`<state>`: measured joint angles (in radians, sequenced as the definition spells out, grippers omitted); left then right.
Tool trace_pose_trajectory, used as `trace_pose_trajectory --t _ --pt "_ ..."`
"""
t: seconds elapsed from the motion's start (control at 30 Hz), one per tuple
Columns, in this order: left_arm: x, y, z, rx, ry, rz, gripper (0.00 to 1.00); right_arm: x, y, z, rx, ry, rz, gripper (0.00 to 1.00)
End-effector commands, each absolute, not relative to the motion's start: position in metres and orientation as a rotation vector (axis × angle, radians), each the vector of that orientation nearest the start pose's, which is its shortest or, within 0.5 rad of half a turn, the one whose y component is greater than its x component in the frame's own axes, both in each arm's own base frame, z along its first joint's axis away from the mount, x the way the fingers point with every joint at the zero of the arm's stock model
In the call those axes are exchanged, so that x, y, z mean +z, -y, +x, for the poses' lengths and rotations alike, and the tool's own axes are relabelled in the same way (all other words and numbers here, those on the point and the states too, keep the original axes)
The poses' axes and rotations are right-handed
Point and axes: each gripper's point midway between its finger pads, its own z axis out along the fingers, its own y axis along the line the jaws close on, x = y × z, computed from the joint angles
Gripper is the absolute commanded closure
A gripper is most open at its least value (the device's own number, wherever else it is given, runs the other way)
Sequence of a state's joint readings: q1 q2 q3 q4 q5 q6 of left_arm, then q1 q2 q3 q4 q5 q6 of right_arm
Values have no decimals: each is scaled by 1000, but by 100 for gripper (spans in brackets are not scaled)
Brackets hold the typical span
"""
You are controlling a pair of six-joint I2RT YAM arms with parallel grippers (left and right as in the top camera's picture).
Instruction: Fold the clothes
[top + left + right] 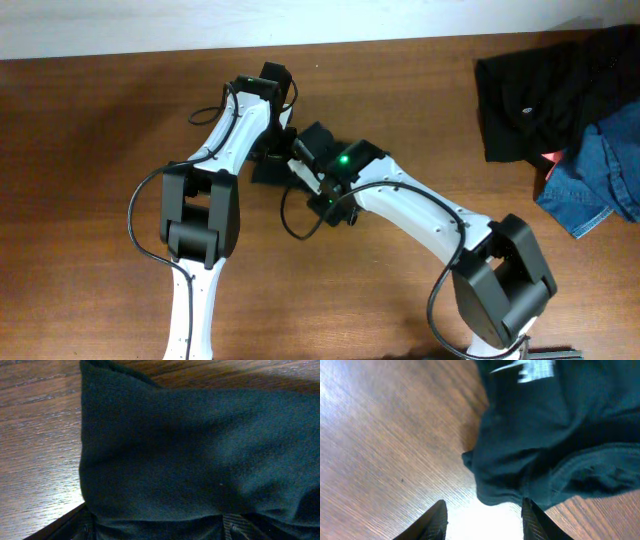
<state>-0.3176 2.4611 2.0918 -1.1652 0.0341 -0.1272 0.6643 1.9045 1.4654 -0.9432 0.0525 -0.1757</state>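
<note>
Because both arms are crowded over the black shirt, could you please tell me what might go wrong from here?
1. The hem of the T-shirt sits right beside one of the open right fingers; lifting away might snag it and drag the fold open.
2. The left arm and right arm nearly cross above the shirt, so they may bump.

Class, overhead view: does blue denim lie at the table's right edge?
Yes, a blue denim garment lies there beside a black garment.
</note>
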Motion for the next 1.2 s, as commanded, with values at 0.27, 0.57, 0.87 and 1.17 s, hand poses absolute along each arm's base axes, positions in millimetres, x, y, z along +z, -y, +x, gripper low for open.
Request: trace_pose_trajectory --t 0.27,0.57,0.87,1.17 --pt "-36 151 448 -17 -3161 321 19 51 -230 308 -97 -2690 -1345 57" --pt "-36 152 448 -19 -3160 320 19 40 -231 310 -92 -2679 -1338 54" --pt "-36 152 449 -20 -3156 320 19 41 -227 319 -169 -2628 -1381 43" --pt "-36 152 449 -20 -3156 320 19 41 -231 324 -161 -2597 -1392 42"
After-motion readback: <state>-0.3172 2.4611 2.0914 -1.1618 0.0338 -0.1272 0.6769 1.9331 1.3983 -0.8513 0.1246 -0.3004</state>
